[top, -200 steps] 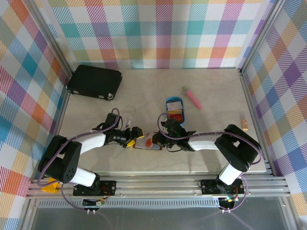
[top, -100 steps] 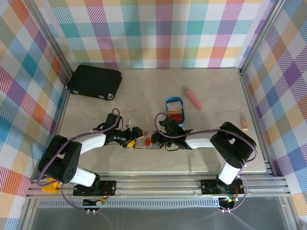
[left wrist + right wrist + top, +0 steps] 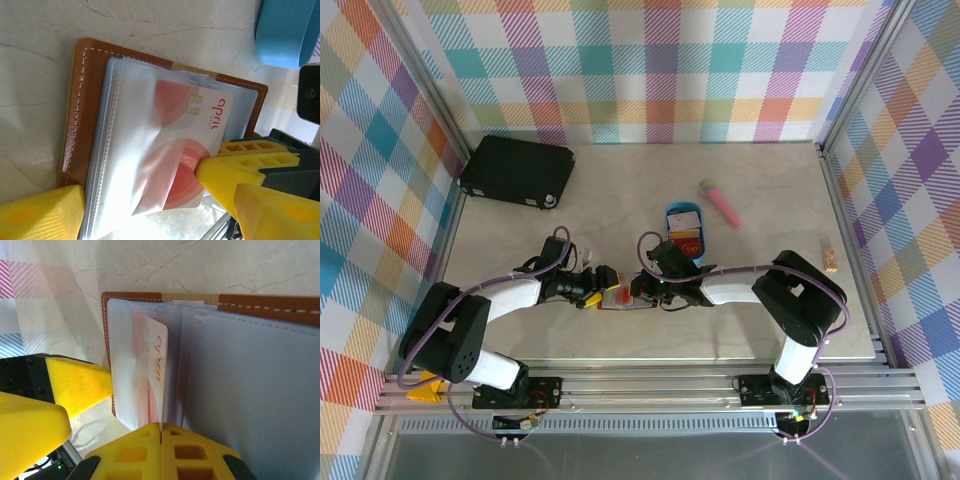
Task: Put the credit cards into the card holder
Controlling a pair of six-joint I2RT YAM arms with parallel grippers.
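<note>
The white red-circled plastic card, clamped by the right pincer, may jam and drag the brown leather holder while the left pincer stands apart.

The card holder lay opened flat near the front edge of the desk, roughly midway along it. Its brown, white-stitched leather faced down and its pale blue-grey translucent pockets faced up. A credit card, white with red circles, a gold chip and red lettering, was held tilted in the right pincer, still partly slid under one translucent pocket, with one end and a corner showing bare.
</note>
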